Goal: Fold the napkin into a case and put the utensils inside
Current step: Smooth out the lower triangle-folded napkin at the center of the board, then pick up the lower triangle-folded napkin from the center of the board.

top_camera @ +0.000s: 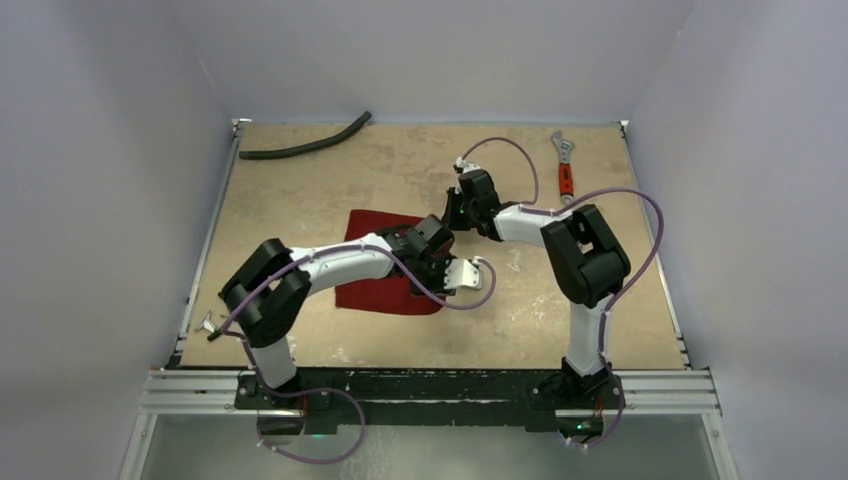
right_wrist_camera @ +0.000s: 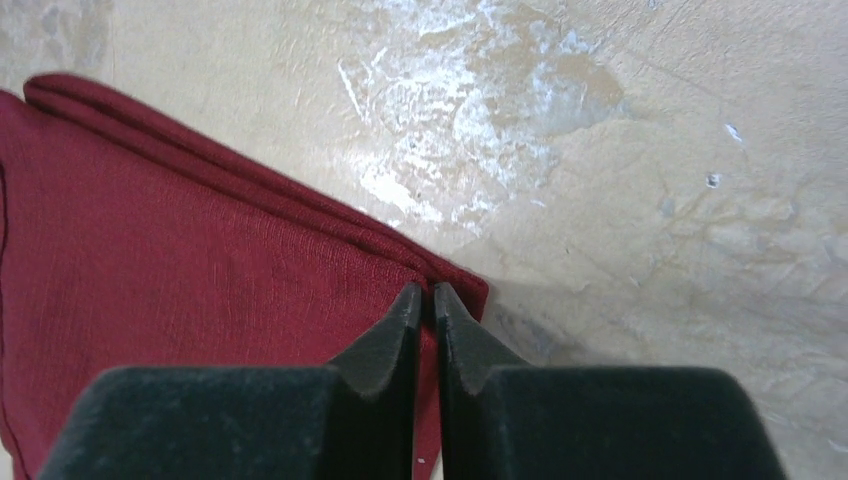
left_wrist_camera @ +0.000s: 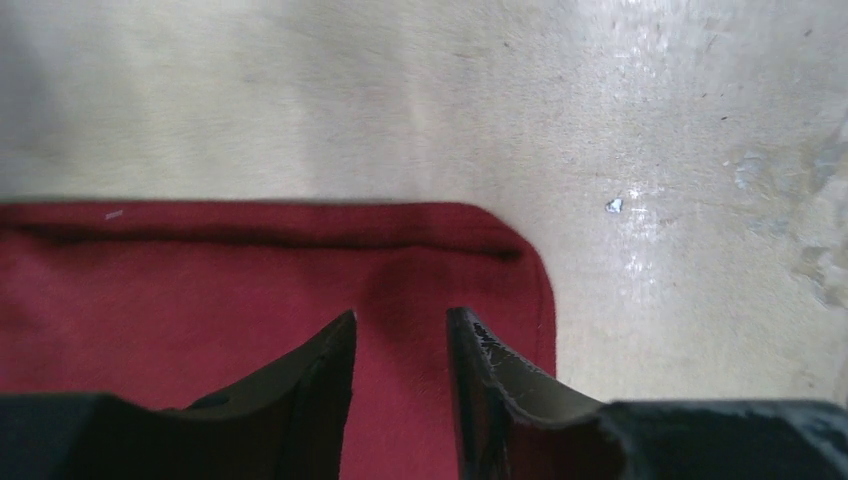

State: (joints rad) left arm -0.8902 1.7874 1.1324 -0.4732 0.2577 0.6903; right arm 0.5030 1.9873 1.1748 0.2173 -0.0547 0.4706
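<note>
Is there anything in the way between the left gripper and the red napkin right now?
Nothing visible is. The left gripper hangs open right over the napkin, near its rounded corner, with only bare cloth showing between its jaws. The hose and wrench lie far off at the back of the table.

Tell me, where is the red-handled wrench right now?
In the top view, the wrench lies at the table's far right, beyond the right arm, well apart from the napkin.
</note>
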